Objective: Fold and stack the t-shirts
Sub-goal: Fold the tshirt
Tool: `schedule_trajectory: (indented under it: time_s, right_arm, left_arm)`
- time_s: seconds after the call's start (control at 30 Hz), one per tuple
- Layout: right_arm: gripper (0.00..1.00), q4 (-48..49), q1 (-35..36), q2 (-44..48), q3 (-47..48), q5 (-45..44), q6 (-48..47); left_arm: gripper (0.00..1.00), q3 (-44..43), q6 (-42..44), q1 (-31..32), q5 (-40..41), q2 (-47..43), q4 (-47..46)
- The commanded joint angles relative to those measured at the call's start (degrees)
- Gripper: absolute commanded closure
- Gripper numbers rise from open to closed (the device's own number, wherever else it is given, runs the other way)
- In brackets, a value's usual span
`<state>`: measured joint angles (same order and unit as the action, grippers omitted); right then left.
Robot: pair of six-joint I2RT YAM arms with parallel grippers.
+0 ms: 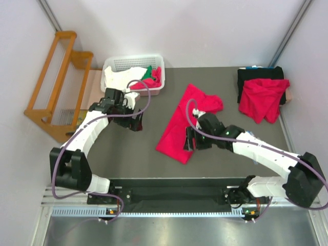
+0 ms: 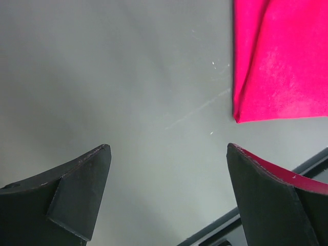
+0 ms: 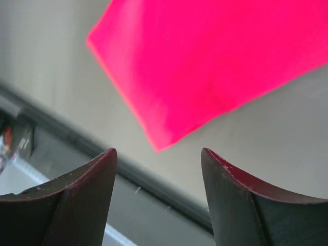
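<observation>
Right gripper [image 3: 158,154]: jaws apart, nothing between them, hanging low over the grey table [image 1: 123,148]. A corner of the flattened crimson t-shirt [image 3: 215,56] sits just past its fingertips, and the rest spreads away ahead of it. From the top camera this gripper is over the shirt's near right edge.

Left gripper [image 2: 169,148]: jaws wide apart, empty, bare table under them. The same shirt's corner is ahead and off to its right, well apart from the fingers.

Farther out, past the right gripper on its right: a second t-shirt [image 1: 261,97], crumpled, lying on a black cloth [image 1: 259,74] at the table's far right corner.

Beyond the left gripper: a white basket [image 1: 134,59] holding a white cloth [image 1: 120,79], a green cloth [image 1: 148,72] and a red cloth [image 1: 156,74]. A wooden rack [image 1: 54,84] stands off the table to its left.
</observation>
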<state>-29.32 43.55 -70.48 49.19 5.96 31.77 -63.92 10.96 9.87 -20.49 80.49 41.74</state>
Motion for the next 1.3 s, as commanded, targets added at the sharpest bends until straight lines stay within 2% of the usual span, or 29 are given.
schedule_trajectory:
  time_s: [0.0,0.13,0.37,0.77,1.0,1.27]
  right_arm:
    - [0.34,5.76,4.87,3.24,-4.45,7.23,9.00]
    - [0.35,6.47,8.39,2.02,-5.24,6.44,10.77]
    - [0.38,6.73,9.10,-2.29,-4.45,5.56,10.51]
    - [0.41,6.29,9.10,-7.92,-4.36,3.45,7.96]
    - [0.44,6.91,8.83,-10.55,-3.75,3.19,7.08]
    - [0.53,7.70,7.87,-12.14,-3.14,2.66,6.64]
  left_arm:
    - [0.01,-2.00,-1.12,2.34,-4.64,5.46,-0.16]
    - [0.01,-1.38,-0.77,5.59,-6.40,9.77,-1.22]
    - [0.01,-3.49,-1.03,13.67,-6.05,17.15,-1.30]
    - [0.01,-5.51,-2.08,18.69,-7.72,22.08,-2.62]
    - [0.01,-5.16,-2.87,19.57,-8.51,23.75,-3.15]
    - [0.12,-3.14,-3.93,20.10,-9.83,23.22,-5.78]
